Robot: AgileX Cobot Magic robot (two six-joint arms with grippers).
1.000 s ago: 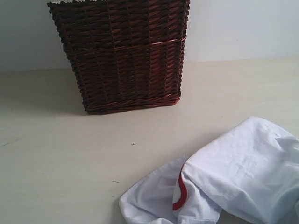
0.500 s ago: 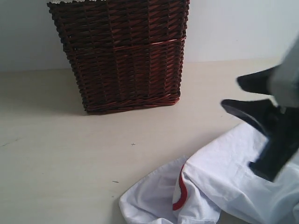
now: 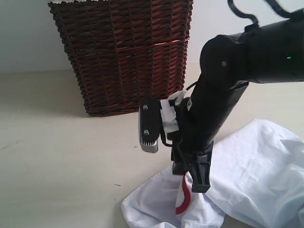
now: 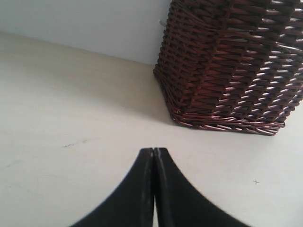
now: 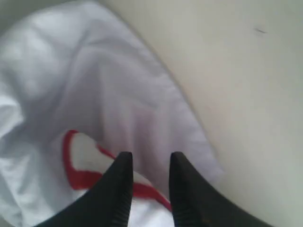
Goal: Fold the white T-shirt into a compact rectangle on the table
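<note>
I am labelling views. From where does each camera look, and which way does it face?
Exterior view: off the arms, facing the basket across the table; right arm shows above the white T-shirt.
Left wrist view: on left arm, facing the basket; shut left tool shows.
Right wrist view: on right arm, facing the white T-shirt; open right tool shows.
Shared: exterior and left wrist see the basket.

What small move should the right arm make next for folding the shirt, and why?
Probably lower the right gripper slightly and close it on the white T-shirt: its jaws stand apart over the crumpled cloth near the red-outlined letter, apparently pinching nothing yet, and the bunched shirt needs spreading first.
</note>
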